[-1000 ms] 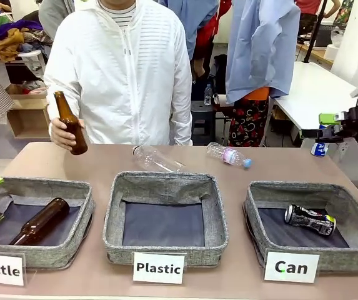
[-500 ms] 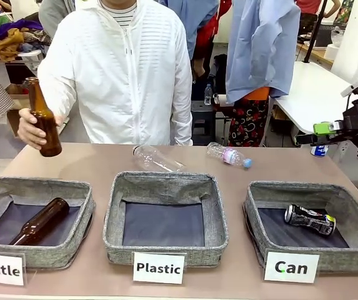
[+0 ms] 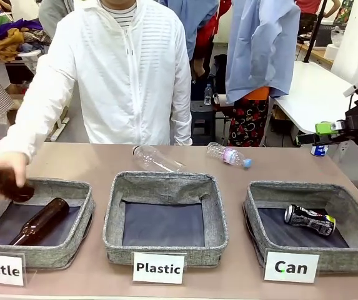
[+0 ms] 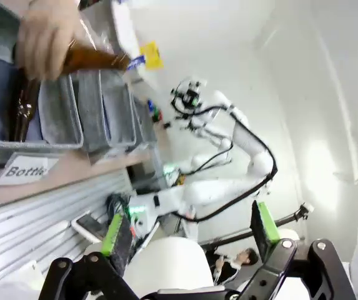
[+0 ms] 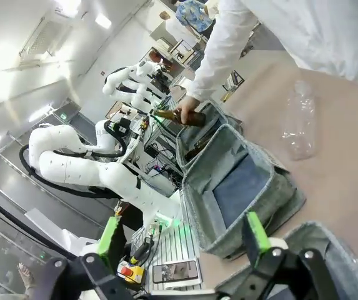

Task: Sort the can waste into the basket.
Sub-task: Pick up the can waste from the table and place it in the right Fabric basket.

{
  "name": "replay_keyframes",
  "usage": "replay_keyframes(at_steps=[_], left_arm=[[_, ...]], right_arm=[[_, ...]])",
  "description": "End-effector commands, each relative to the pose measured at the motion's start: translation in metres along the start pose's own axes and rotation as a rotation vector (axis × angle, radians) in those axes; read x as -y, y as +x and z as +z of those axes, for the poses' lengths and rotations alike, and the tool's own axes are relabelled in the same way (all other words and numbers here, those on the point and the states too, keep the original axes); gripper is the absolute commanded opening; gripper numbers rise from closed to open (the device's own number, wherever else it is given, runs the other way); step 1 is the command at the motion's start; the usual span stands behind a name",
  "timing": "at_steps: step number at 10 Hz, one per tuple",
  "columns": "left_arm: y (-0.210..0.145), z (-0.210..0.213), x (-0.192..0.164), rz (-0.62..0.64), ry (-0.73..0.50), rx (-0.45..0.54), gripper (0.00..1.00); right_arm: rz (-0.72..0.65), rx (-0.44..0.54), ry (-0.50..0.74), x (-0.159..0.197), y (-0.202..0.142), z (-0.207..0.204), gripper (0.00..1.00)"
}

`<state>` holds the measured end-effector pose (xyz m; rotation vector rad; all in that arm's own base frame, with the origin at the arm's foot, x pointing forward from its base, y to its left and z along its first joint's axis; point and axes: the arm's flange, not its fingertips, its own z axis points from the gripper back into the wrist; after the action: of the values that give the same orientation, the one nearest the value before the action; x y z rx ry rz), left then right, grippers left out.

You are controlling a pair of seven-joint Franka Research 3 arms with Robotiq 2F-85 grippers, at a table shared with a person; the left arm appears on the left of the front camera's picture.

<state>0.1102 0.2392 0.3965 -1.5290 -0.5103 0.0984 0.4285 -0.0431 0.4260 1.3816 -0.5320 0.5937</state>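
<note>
A dark black-and-silver can (image 3: 310, 220) lies on its side in the grey basket (image 3: 253, 212) behind the "Can" card (image 3: 291, 267). A blue-and-white can (image 3: 319, 150) stands by the table's far right corner. My right gripper (image 3: 321, 131) hovers well above the table; in the right wrist view its jaws (image 5: 183, 236) stand open with nothing between them. That view has the Can basket's rim (image 5: 319, 240) at the bottom right. My left gripper (image 4: 188, 228) is open and empty, off the table's left end.
The person's hand (image 3: 4, 170) holds a brown bottle (image 3: 0, 181) over the "Bottle" basket (image 3: 82, 203), where another brown bottle (image 3: 41, 222) lies. The "Plastic" basket (image 3: 166, 181) is in the middle. Two clear plastic bottles (image 3: 157, 158) (image 3: 228, 154) lie behind it.
The person's hand has carried the brown bottle left and down to the Bottle basket. My left gripper has left the front view's left edge. My right gripper stayed at about the same height.
</note>
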Motion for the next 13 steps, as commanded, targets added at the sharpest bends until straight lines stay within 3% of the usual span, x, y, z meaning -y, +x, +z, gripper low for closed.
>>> replay_keyframes(at_steps=[1, 5, 6, 7, 9, 11, 13], left_arm=[[0.011, 0.008, -0.019, -0.015, -0.089, 0.024, 1.00], [0.030, 0.001, -0.018, 0.008, -0.078, 0.004, 1.00], [0.034, -0.003, -0.017, 0.006, -0.074, -0.017, 1.00], [0.040, -0.009, -0.015, 0.010, -0.061, -0.039, 1.00], [0.052, -0.028, -0.010, 0.006, -0.023, -0.114, 1.00], [0.065, -0.053, -0.005, 0.020, 0.028, -0.196, 1.00], [0.081, -0.078, -0.001, 0.030, 0.065, -0.285, 1.00]], right_arm=[[0.017, -0.008, 0.008, -0.002, 0.001, 0.001, 1.00], [0.000, -0.001, 0.001, 0.000, 0.000, 0.000, 1.00], [-0.027, -0.017, -0.043, -0.022, -0.006, 0.013, 1.00], [-0.067, -0.043, -0.166, -0.041, -0.009, 0.030, 1.00], [0.124, 0.222, -0.495, -0.059, -0.002, 0.090, 1.00], [0.393, 0.400, -0.729, -0.059, -0.006, 0.155, 1.00], [0.649, 0.503, -0.938, -0.037, -0.020, 0.210, 1.00]])
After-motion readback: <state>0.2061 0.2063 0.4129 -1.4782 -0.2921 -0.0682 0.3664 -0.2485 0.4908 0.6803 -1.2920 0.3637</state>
